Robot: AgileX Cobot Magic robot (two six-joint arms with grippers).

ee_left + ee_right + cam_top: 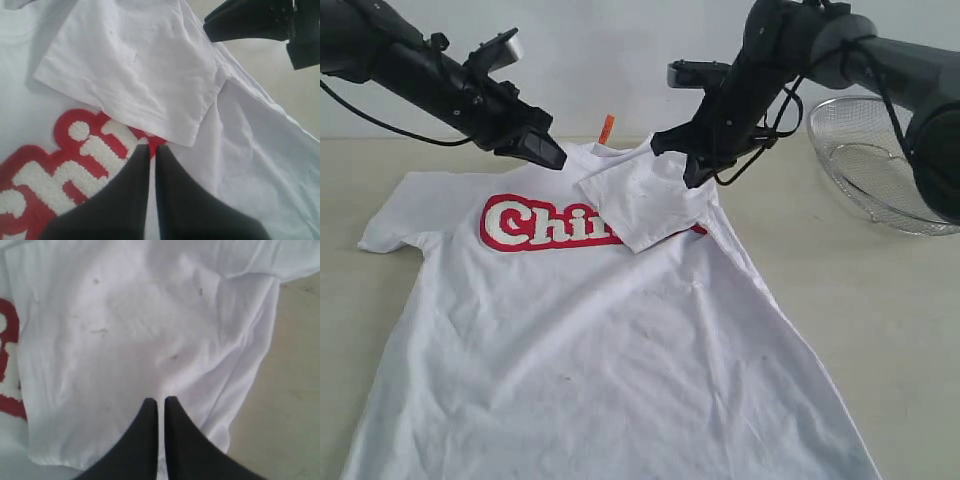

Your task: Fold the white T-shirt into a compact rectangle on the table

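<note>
While the left gripper [550,156] and right gripper [693,175] hover closed and empty, the limp, light white T-shirt [600,330] looks best pinched at its outspread sleeve [392,225].

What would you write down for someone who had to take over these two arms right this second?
Left gripper: shut, empty, above the red lettering.
Right gripper: shut, no cloth between its jaws, over the folded sleeve.
White T-shirt: front up on the table; mesh basket stands off on the right arm's side.
Done: one sleeve is folded in over the chest, covering the end of the lettering.
Left: the other sleeve lies spread out; fold it in, then fold the body into a compact rectangle.
</note>
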